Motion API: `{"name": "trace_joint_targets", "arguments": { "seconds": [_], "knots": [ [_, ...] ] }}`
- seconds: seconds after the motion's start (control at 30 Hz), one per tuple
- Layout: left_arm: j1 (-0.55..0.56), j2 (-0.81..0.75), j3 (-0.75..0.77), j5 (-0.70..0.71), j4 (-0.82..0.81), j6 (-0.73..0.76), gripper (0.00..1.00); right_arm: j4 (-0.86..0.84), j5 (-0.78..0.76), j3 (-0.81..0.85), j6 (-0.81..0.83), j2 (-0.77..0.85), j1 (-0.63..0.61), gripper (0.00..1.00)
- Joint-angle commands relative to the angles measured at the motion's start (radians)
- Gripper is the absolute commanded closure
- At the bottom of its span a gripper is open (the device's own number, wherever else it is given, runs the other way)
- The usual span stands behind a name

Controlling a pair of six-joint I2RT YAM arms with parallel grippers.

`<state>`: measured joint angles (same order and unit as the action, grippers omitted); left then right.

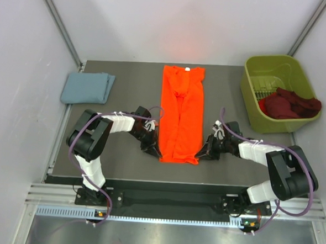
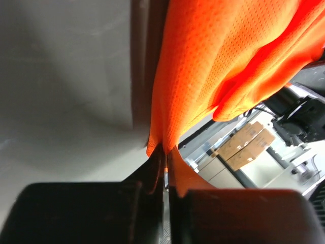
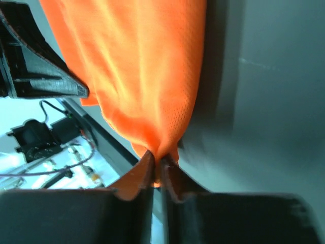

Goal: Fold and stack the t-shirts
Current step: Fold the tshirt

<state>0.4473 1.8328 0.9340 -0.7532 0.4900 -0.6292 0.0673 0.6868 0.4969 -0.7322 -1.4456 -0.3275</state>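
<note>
My left pincer (image 2: 165, 152) and right pincer (image 3: 157, 165) both clamp the near hem corners of the orange t-shirt (image 1: 181, 112), a long mesh-knit strip at table (image 1: 126, 97) centre; its white collar tag (image 1: 185, 70) is too small to read.

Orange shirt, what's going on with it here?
The orange t-shirt lies as a long narrow strip on the table. The left gripper is shut on its near left corner and the right gripper on its near right corner. The grey-blue t-shirt sits folded at the far left; the maroon t-shirt is bunched in the green bin at the far right.
</note>
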Motion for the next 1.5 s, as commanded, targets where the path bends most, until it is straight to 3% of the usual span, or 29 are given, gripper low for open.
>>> {"name": "trace_joint_targets", "arguments": {
  "seconds": [0.0, 0.47, 0.67, 0.97, 1.47],
  "knots": [
    [0.005, -0.047, -0.012, -0.035, -0.018, 0.014, 1.0, -0.018, 0.0, -0.003, 0.04, 0.05, -0.013, 0.98],
    [0.004, -0.245, 0.104, -0.038, 0.122, 0.174, 1.0, 0.176, 0.016, 0.138, 0.206, 0.228, 0.011, 1.0],
    [-0.021, -0.247, 0.211, -0.051, 0.157, 0.235, 1.0, 0.171, 0.026, 0.23, 0.217, 0.209, 0.036, 1.0],
    [-0.094, -0.032, 0.483, -0.063, 0.18, 0.299, 1.0, 0.085, 0.023, 0.417, 0.218, 0.016, 0.102, 1.0],
    [-0.197, 0.351, 0.905, -0.106, 0.119, 0.212, 1.0, 0.037, 0.03, 0.761, 0.241, -0.36, 0.136, 1.0]
  ]
}}
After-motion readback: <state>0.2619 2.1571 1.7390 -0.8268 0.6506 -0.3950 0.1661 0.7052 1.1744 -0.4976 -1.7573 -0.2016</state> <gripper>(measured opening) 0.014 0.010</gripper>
